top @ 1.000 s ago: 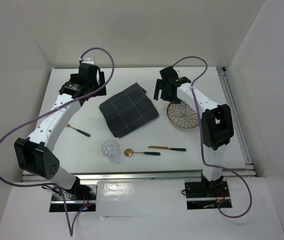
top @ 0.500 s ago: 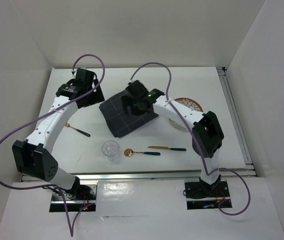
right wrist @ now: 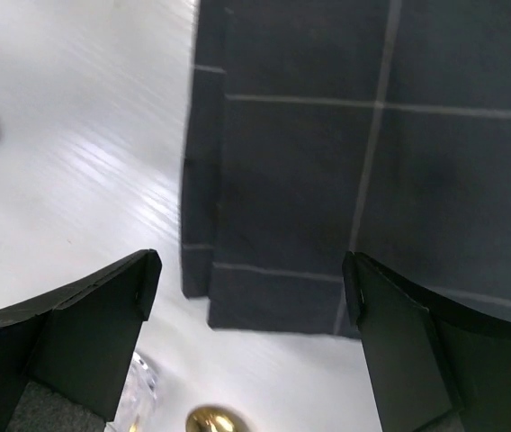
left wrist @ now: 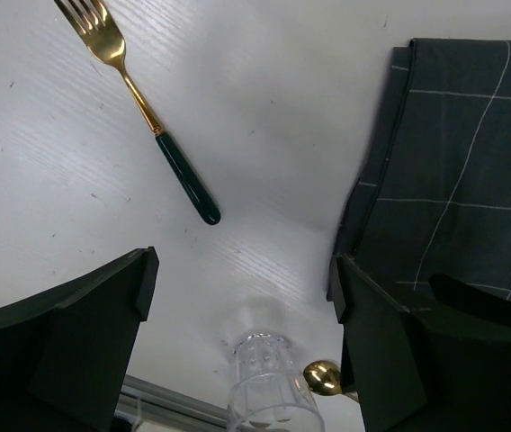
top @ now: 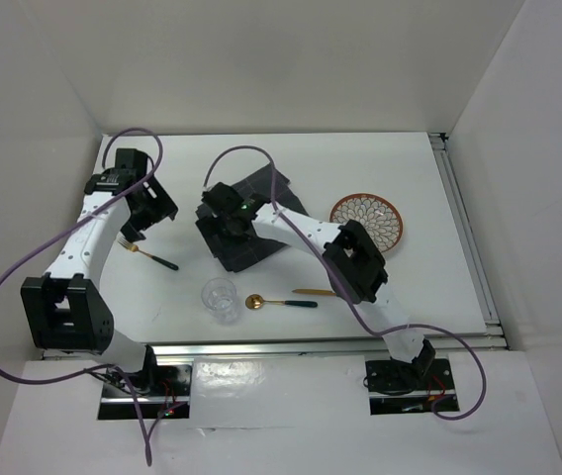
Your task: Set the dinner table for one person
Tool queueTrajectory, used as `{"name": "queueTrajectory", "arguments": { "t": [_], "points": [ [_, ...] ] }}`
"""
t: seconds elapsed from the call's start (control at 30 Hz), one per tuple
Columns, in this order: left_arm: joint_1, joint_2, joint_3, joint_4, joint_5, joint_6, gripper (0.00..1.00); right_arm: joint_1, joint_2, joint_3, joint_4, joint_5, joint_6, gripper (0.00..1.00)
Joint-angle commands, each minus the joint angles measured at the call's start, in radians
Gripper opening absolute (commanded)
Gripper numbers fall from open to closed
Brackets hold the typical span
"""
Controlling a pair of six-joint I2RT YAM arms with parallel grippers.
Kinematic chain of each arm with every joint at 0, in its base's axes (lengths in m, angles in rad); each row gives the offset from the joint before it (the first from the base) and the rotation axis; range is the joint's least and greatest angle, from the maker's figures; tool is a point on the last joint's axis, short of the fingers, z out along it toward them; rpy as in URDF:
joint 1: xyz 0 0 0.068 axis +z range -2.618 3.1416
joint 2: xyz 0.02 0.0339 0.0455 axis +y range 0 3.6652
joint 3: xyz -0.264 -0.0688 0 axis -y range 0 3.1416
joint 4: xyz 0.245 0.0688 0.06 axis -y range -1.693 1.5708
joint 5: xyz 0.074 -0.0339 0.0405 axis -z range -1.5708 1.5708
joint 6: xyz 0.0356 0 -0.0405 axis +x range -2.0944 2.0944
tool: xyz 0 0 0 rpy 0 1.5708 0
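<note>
Over the near left corner of the checked mat (right wrist: 327, 180), our right claw (right wrist: 251, 261) now hovers with jaws apart, having swung across from the plate (top: 367, 223) a second ago. Our left claw (left wrist: 242, 270), also spread and empty, has pulled back toward the fork (left wrist: 147, 117). The white surface (top: 439, 277) spans the view beneath everything, its setting still scattered. We judge the mat gets placed first.

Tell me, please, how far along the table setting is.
Done: nothing; plate, fork, glass and spoon lie scattered on the dinner table, off the mat. In hand: right gripper open over the mat's corner, left gripper open near the fork. Left: arranging everything.
</note>
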Motion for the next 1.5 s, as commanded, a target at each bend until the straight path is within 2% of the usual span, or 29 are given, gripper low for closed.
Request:
{"name": "queueTrajectory", "arguments": {
  "t": [0.0, 0.2, 0.33, 0.43, 0.57, 0.67, 0.7, 0.8, 0.83, 0.87, 1.13, 1.27, 1.47],
  "points": [
    [0.037, 0.004, -0.006, 0.022, 0.082, -0.003, 0.96, 0.026, 0.038, 0.088, -0.019, -0.025, -0.052, 0.95],
    [0.083, 0.013, -0.016, 0.031, 0.129, 0.019, 0.94, 0.045, 0.081, 0.088, -0.052, -0.05, -0.095, 0.87],
    [0.094, 0.033, -0.016, 0.04, 0.15, 0.028, 0.93, 0.045, 0.09, 0.079, -0.065, -0.05, -0.106, 0.72],
    [0.094, 0.033, -0.016, 0.049, 0.15, 0.037, 0.93, 0.045, 0.099, 0.058, -0.075, -0.027, -0.106, 0.71],
    [0.094, 0.052, -0.016, 0.059, 0.161, 0.048, 0.93, 0.045, 0.108, 0.018, -0.075, -0.004, -0.106, 0.61],
    [0.094, 0.064, -0.016, 0.059, 0.181, 0.048, 0.92, 0.045, 0.109, 0.007, -0.075, 0.005, -0.106, 0.45],
    [0.094, 0.075, -0.007, 0.059, 0.181, 0.057, 0.92, 0.045, 0.109, 0.007, -0.075, 0.016, -0.106, 0.32],
    [0.094, 0.085, 0.003, 0.071, 0.23, 0.066, 0.91, 0.045, 0.096, 0.029, -0.085, 0.025, -0.106, 0.14],
    [0.094, 0.096, 0.003, 0.083, 0.247, 0.083, 0.9, 0.045, 0.084, 0.041, -0.085, 0.025, -0.106, 0.03],
    [0.094, 0.096, 0.012, 0.094, 0.28, 0.101, 0.9, 0.045, 0.084, 0.058, -0.085, 0.034, -0.106, 0.0],
    [0.085, 0.205, 0.116, 0.085, 0.373, 0.149, 0.83, -0.003, -0.059, 0.105, -0.118, 0.021, -0.143, 0.0],
    [0.085, 0.224, 0.153, 0.085, 0.426, 0.169, 0.83, -0.049, -0.129, 0.134, -0.118, 0.03, -0.162, 0.0],
    [0.063, 0.224, 0.15, 0.134, 0.465, 0.22, 0.8, -0.106, -0.152, 0.285, -0.163, 0.007, -0.193, 0.0]
  ]
}}
